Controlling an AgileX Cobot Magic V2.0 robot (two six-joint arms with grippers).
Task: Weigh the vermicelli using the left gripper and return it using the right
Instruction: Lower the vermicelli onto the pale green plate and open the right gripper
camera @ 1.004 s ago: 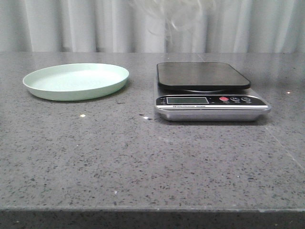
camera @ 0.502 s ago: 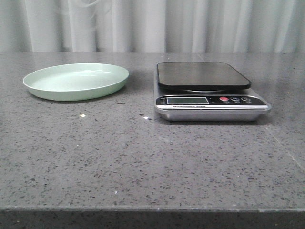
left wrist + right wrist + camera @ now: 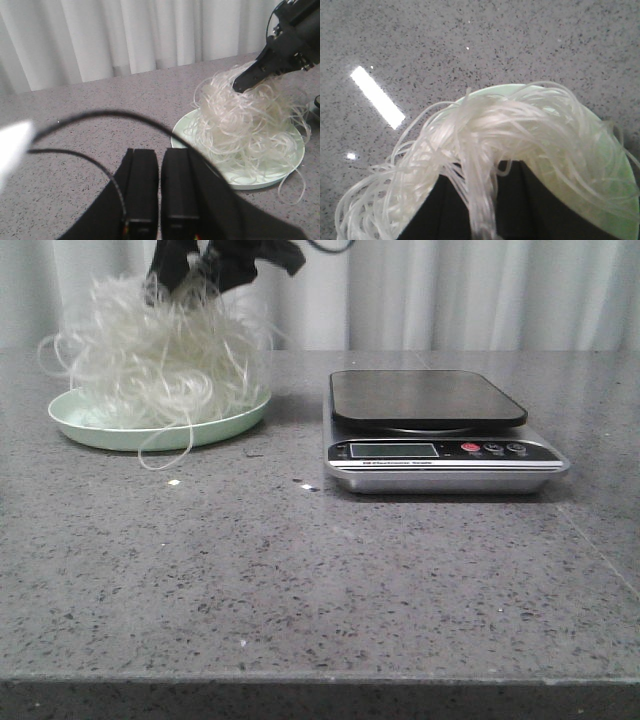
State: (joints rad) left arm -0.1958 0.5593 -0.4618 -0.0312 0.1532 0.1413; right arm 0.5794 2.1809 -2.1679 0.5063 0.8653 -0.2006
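Note:
The vermicelli is a fluffy whitish tangle that sits on the mint-green plate at the back left, with a few strands hanging over the front rim. My right gripper is above it, shut on the top strands. In the right wrist view the strands run between the black fingers of the right gripper, over the plate. My left gripper is shut and empty over bare table beside the plate. That view also shows the vermicelli and the right gripper.
A silver kitchen scale with a bare black platform stands to the right of the plate. A black cable arcs across the left wrist view. A pale curtain hangs behind the grey speckled table.
The plate was empty before, with only faint blurred strands passing high above. Now the right gripper and the vermicelli have come down onto the plate.

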